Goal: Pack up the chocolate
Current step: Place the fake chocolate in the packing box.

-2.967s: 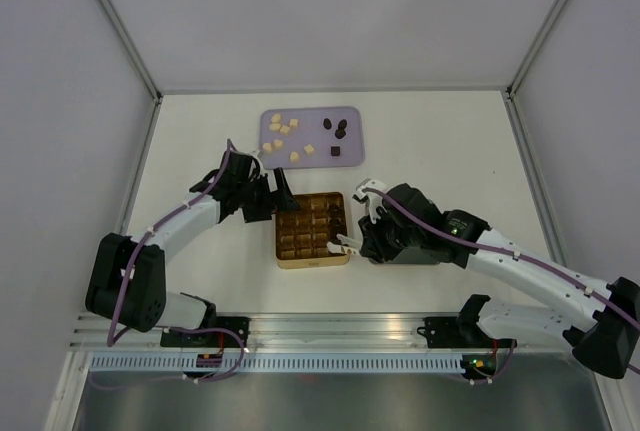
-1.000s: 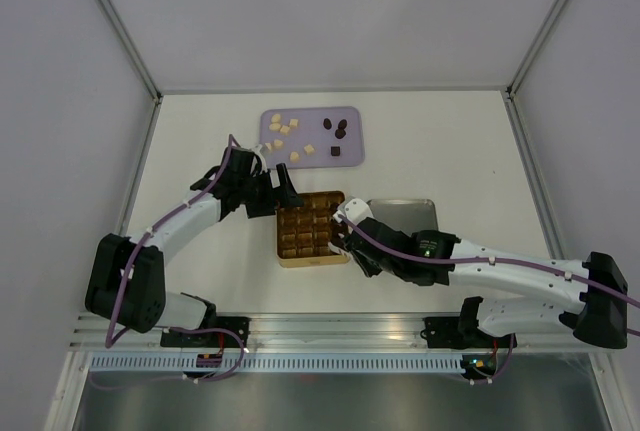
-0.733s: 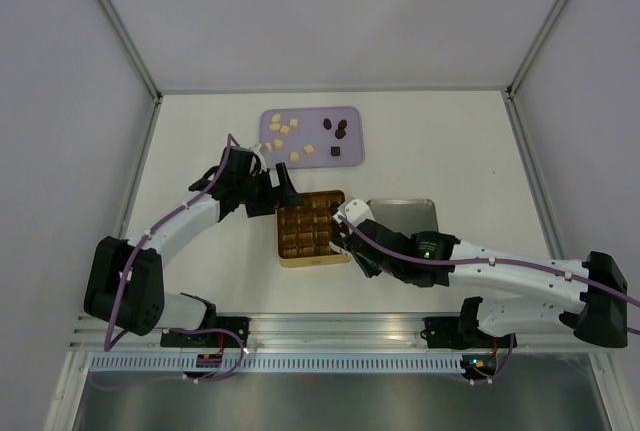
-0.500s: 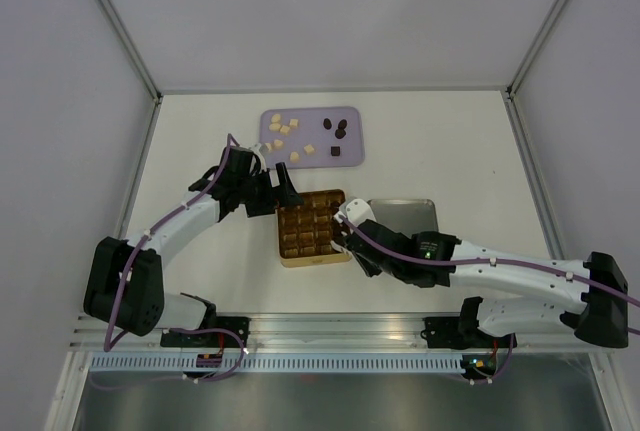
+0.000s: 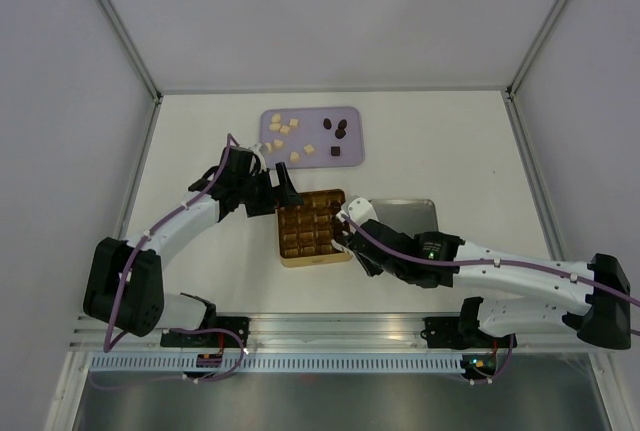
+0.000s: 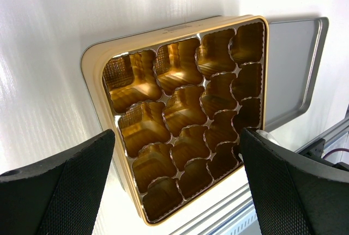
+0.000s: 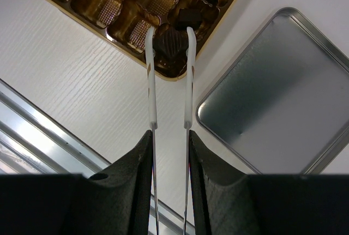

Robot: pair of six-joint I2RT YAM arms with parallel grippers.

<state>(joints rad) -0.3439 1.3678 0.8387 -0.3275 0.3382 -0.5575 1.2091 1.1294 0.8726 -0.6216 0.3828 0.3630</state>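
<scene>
**A:** What is laid out on the tabletop (image 5: 450, 141), and where does it lie relative to each end effector?

**B:** The gold tin (image 6: 90, 66) is seen directly below the left end effector (image 6: 175, 134), whose jaws are spread wide with nothing held. The silver lid (image 7: 283, 93) is laid flat just right of the right end effector (image 7: 170, 137). The purple tray (image 5: 352, 116) is set well beyond both.

**A:** And the chocolate (image 5: 285, 129)?

**B:** Most of it is left loose on that tray. The right end effector is clamped on the tweezers (image 7: 152, 82). One dark piece (image 7: 169, 43) is pinched between their tips, straight ahead of the fingers, at a corner cell of the tin. Whether it is already seated cannot be told.

**A:** How is a piece expected to handle?

**B:** Each piece is judged light and rigid, yet smooth-sided and easily scuffed or chipped. It is best taken across two opposite flat sides, low on the body, with only gentle pressure applied.
</scene>
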